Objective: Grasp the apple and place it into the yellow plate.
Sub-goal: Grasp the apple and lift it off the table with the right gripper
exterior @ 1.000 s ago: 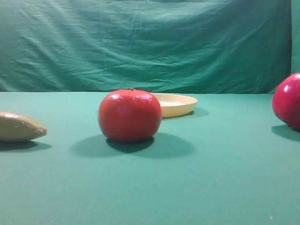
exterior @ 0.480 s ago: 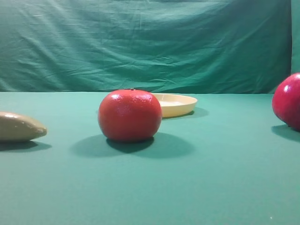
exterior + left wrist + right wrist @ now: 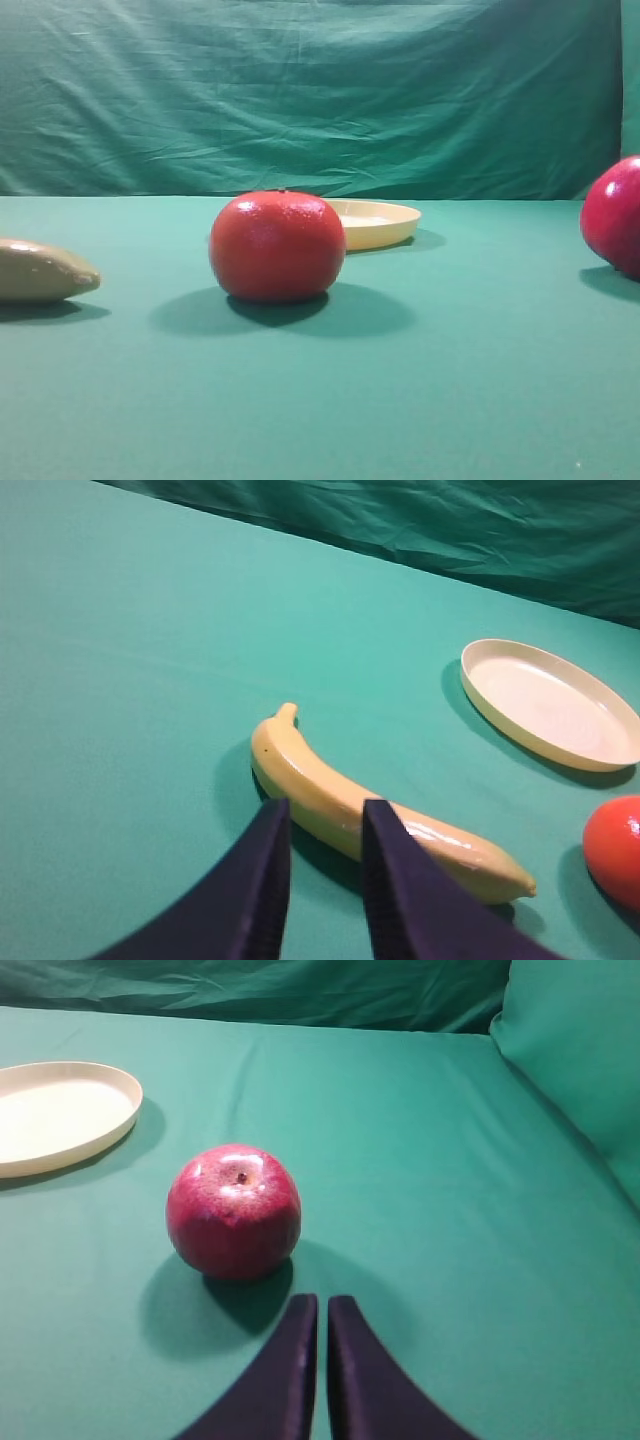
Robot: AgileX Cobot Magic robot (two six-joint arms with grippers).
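The right pincer (image 3: 321, 1305) is sitting low over the desk (image 3: 450, 1210) with its two dark fingers nearly pressed together, leaving only a thin slit and gripping nothing. The apple (image 3: 233, 1210) is resting just beyond the fingertips, slightly to their left, stem dimple facing up, and is not touching them. The yellow plate (image 3: 60, 1118) is lying farther off to the left, empty, well apart from the apple.

Risks from this position, as a judgement:
- The fingers are standing too narrow to pass around the apple. Advancing in this state is likely to push the fruit, and a smooth round fruit is likely to roll away across the cloth.
- The skin is glossy; a grip placed off the widest part is likely to slip out during lifting.
- The plate rim is low, so a release from height or near the edge is risking the apple rolling off.

The left pincer (image 3: 322, 825) is hovering with a narrow gap between its fingers, holding nothing, just above a banana (image 3: 370, 820). It is playing no part in the task, but any descent is risking contact with that banana.

In the exterior view, an orange-red fruit (image 3: 278, 247) is standing in front of the plate; neither arm is visible there. It must not be mistaken for the apple at the far right edge.
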